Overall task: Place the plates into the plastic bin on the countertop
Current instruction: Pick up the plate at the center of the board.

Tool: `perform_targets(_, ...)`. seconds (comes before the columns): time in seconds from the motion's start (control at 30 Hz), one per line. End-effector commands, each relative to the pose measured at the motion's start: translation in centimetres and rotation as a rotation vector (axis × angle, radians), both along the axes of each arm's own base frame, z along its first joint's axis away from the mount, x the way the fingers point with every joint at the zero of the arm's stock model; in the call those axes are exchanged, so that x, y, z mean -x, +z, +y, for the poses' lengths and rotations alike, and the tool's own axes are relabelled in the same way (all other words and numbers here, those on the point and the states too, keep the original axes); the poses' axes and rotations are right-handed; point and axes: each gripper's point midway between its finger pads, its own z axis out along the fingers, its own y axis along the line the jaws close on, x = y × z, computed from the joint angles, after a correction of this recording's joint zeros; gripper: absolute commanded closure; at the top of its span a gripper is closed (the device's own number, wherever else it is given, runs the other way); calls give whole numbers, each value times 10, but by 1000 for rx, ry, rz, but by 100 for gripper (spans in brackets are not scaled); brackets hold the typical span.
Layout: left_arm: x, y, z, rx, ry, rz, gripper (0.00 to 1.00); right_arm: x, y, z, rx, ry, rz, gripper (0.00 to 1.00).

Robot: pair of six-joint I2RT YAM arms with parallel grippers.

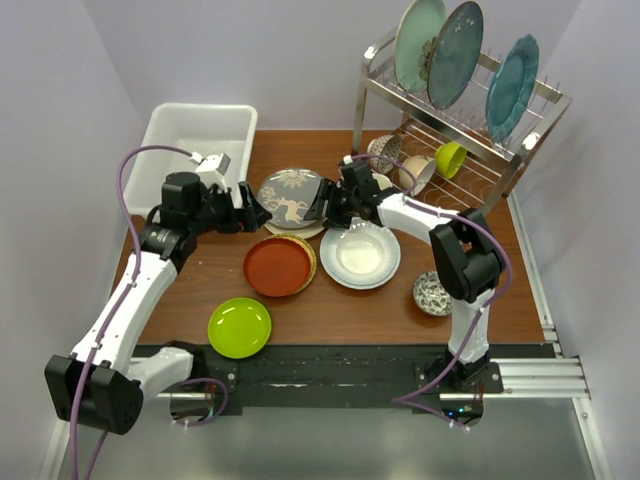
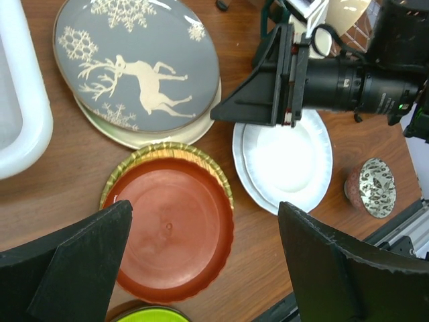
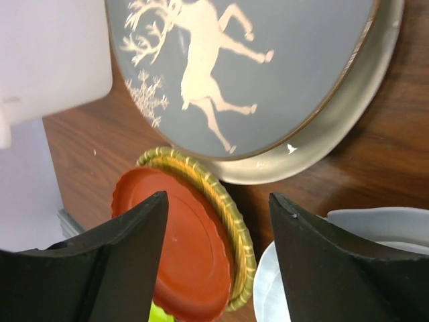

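L gripper [image 1: 258, 213] fingers apart, 9 o'clock of grey plate [image 1: 290, 193] | R gripper [image 1: 322, 207] fingers apart, 3 o'clock | grey plate atop cream plate [image 2: 124, 139] on surface [image 1: 380, 310]

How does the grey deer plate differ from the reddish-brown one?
The grey plate carries a white deer and snowflakes; the red-brown plate is plain. The grey plate rests on a cream plate, the red-brown plate on a woven yellow plate. Both are round.
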Motion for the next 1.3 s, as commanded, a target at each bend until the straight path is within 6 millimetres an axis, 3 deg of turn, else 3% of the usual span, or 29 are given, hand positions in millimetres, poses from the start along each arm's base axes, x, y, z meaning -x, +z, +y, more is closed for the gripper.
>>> perform_targets(0.0, 9, -10, 5, -25, 11, 18, 5, -28, 24, 3, -33, -107, -71, 36)
perform_targets(0.27, 14, -13, 5, -7, 19, 31, 6, -34, 6, -8, 16, -185, -47, 40)
perform_targets(1.0, 19, -8, -11, 65, -47, 37, 7, -43, -31, 0, -72, -279, -20, 48)
perform_targets(1.27, 18, -5, -13, 69, -56, 43, 7, -46, -63, -2, -89, -357, 40, 51)
